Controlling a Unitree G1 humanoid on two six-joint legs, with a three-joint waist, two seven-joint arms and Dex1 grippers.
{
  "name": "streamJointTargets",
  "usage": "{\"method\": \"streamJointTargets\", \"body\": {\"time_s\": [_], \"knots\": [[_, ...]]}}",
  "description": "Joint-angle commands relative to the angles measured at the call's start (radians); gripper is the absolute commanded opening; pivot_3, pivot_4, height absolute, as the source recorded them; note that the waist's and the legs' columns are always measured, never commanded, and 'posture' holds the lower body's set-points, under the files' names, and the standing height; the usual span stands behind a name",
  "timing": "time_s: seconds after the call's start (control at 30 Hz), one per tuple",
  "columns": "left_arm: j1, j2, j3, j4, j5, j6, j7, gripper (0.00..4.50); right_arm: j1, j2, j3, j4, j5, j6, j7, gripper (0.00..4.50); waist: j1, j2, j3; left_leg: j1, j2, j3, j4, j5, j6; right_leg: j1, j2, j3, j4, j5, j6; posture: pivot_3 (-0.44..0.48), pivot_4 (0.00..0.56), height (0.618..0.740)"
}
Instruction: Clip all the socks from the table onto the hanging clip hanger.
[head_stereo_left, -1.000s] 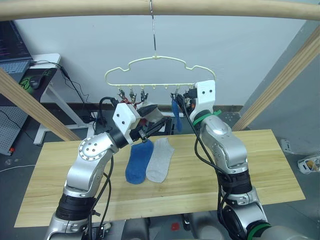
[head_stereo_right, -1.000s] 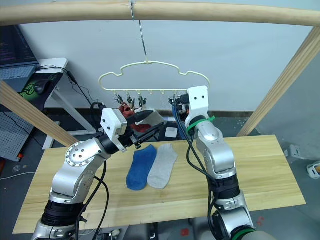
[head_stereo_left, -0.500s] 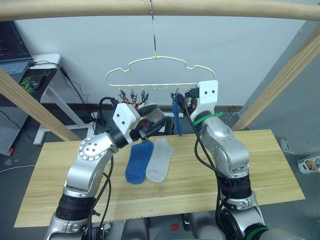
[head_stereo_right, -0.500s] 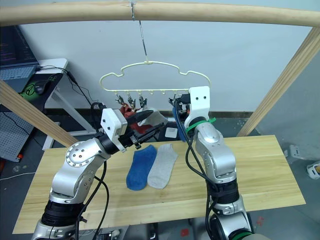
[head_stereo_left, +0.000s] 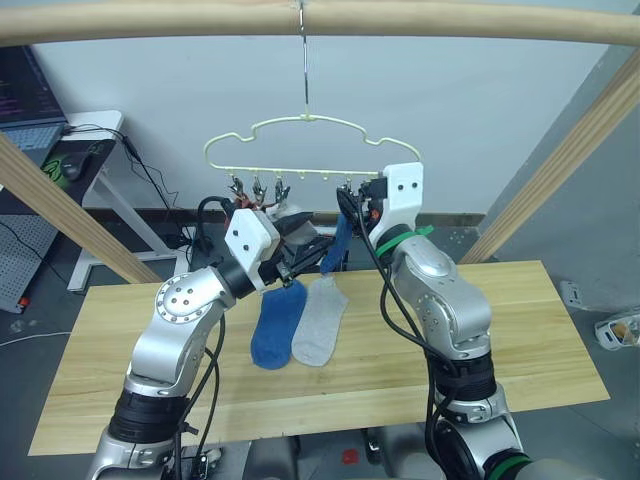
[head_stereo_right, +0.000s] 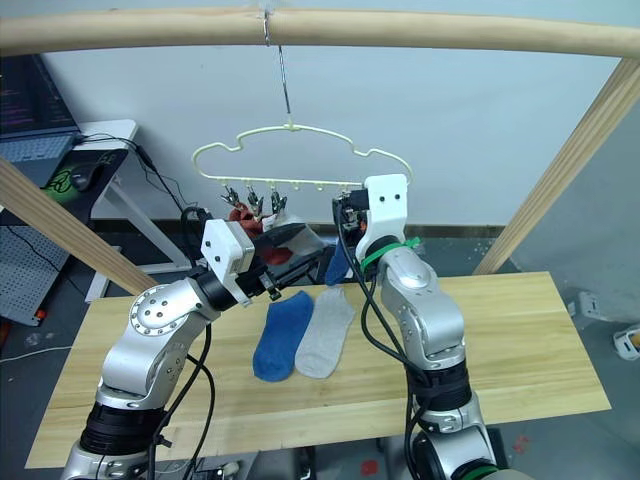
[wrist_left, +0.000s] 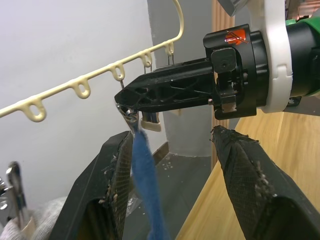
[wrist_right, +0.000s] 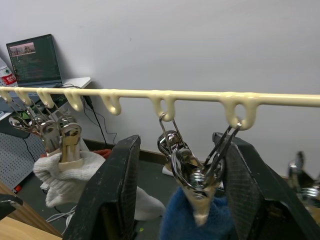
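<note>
Between the open fingers of the right end effector (wrist_right: 175, 200), a blue sock (wrist_right: 197, 220) hangs from a clip (wrist_right: 192, 172) on the hanger (head_stereo_left: 300, 135). Left end effector (wrist_left: 172, 200), at its nine o'clock, is also open, empty. Two socks (head_stereo_left: 300, 320) lie on the tabletop (head_stereo_left: 540, 330).

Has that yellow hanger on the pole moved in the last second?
Yes. The clip hanger has swung toward the robot's left; its hook now hangs nearly straight below the wooden pole, with the right gripper at its clips.

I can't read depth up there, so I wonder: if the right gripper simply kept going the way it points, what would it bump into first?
Probably the metal clip holding the hanging blue sock, which sits between the right gripper's open fingers, below the clip hanger's bar. Beyond it looks like bare wall, though depth is uncertain.
</note>
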Motion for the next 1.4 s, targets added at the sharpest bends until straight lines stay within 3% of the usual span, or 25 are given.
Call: {"method": "streamJointTargets", "body": {"time_s": [0.03, 0.97, 1.4], "knots": [[0.002, 0.008, 0.015, -0.046, 0.0, -0.005, 0.0, 2.72, -0.015, -0.001, 0.013, -0.015, 0.001, -0.027, 0.007, 2.4, 0.0, 0.0, -0.002, 0.0, 0.0, 0.0, 0.0, 0.0, 0.0, 0.0, 0.0, 0.0, 0.0, 0.0, 0.0, -0.13, 0.184, 0.74], [0.005, 0.005, 0.006, -0.044, 0.001, -0.008, 0.001, 2.72, 0.035, -0.091, -0.017, -0.075, 0.002, -0.022, 0.012, 2.4, -0.001, 0.0, -0.006, 0.001, 0.0, 0.0, 0.0, 0.0, 0.0, 0.0, 0.001, 0.0, 0.0, 0.0, 0.0, -0.141, 0.185, 0.74], [0.011, 0.004, 0.002, -0.049, 0.003, -0.007, 0.0, 2.72, 0.045, -0.164, 0.035, -0.139, -0.093, -0.018, -0.004, 2.4, 0.0, 0.0, -0.006, 0.001, 0.0, 0.0, 0.0, 0.0, 0.0, 0.0, 0.0, 0.0, 0.0, 0.0, 0.0, -0.143, 0.183, 0.74]]}}
